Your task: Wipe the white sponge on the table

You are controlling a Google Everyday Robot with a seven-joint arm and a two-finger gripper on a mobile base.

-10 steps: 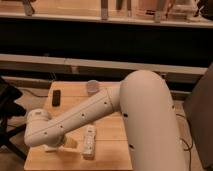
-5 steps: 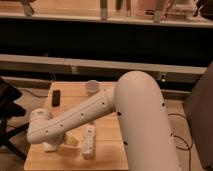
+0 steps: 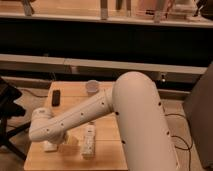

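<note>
You're looking at an arm (image 3: 131, 115) in a smooth off-white shell. There's a fat rounded segment at lower right, then a slimmer tube link with a row of small dark dots (image 3: 80, 116), ending in a rounded cap. The gripper (image 3: 69, 146) is at lower left of frame and looks tan.

White arm (image 3: 85, 116), jaws beneath it, light-wood table (image 3: 72, 95), black block (image 3: 56, 97)

End effector (image 3: 68, 145) low over table (image 3: 72, 93), nr white bottle (image 3: 89, 141).
</note>
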